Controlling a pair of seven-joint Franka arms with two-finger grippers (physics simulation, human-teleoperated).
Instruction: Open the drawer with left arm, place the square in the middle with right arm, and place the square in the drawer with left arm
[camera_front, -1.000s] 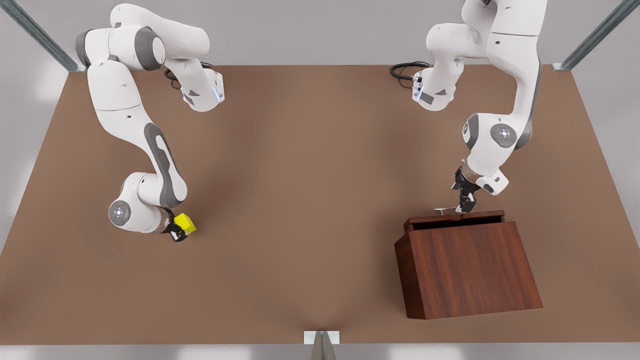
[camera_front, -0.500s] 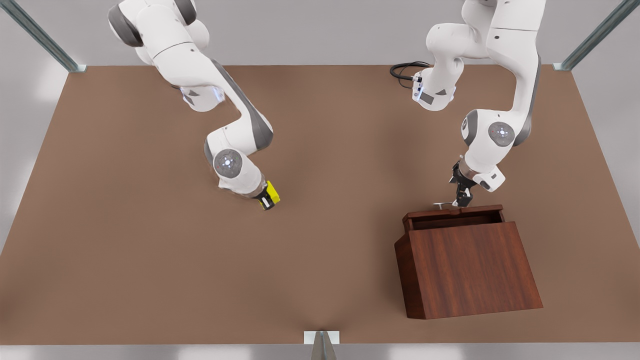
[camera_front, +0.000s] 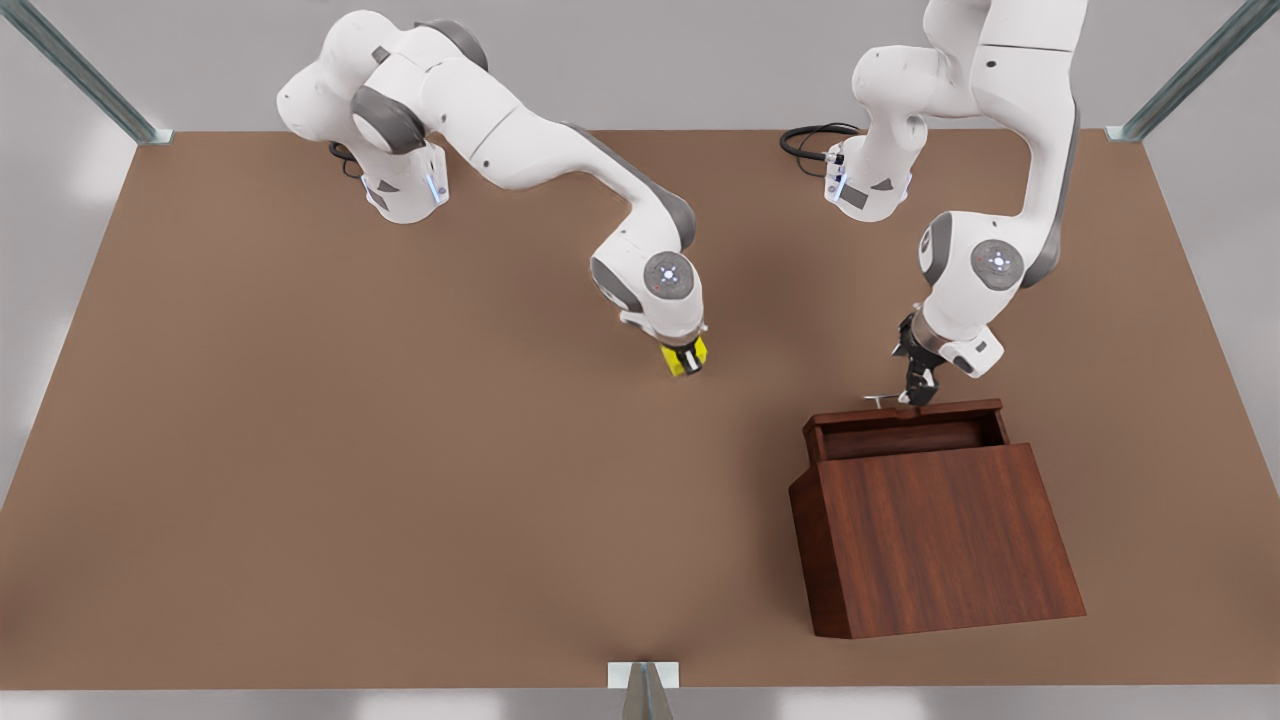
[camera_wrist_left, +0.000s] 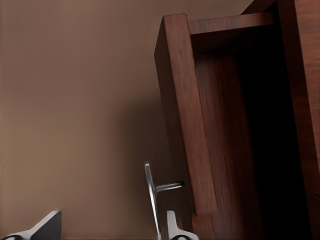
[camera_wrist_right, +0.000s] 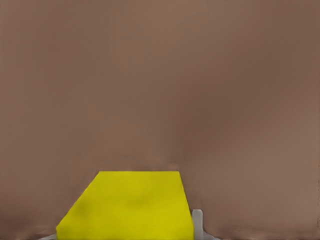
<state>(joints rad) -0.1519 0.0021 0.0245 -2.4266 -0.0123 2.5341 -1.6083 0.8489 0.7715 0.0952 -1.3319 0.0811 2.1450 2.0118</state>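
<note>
Front view: the right hand (camera_front: 686, 358) grips the yellow square (camera_front: 685, 362) between its fingers, held low over the middle (camera_front: 600, 420) of the brown desk (camera_front: 300, 450), toward the front view's left of the cabinet (camera_front: 935, 535). In the right wrist view the square (camera_wrist_right: 127, 205) sits clamped at the hand, with bare desk (camera_wrist_right: 160, 75) beyond it.

On the front view's right, the left hand (camera_front: 915, 388) reaches down at the silver bar handle (camera_front: 885, 399) of the drawer (camera_front: 905, 425), which stands partly pulled out of the cabinet, its dark inside showing. The left wrist view shows the handle (camera_wrist_left: 152, 197) between 2 fingertips (camera_wrist_left: 172, 227); whether they pinch it I cannot tell. The drawer (camera_wrist_left: 185, 115) front stands clear of the cabinet body.
</note>
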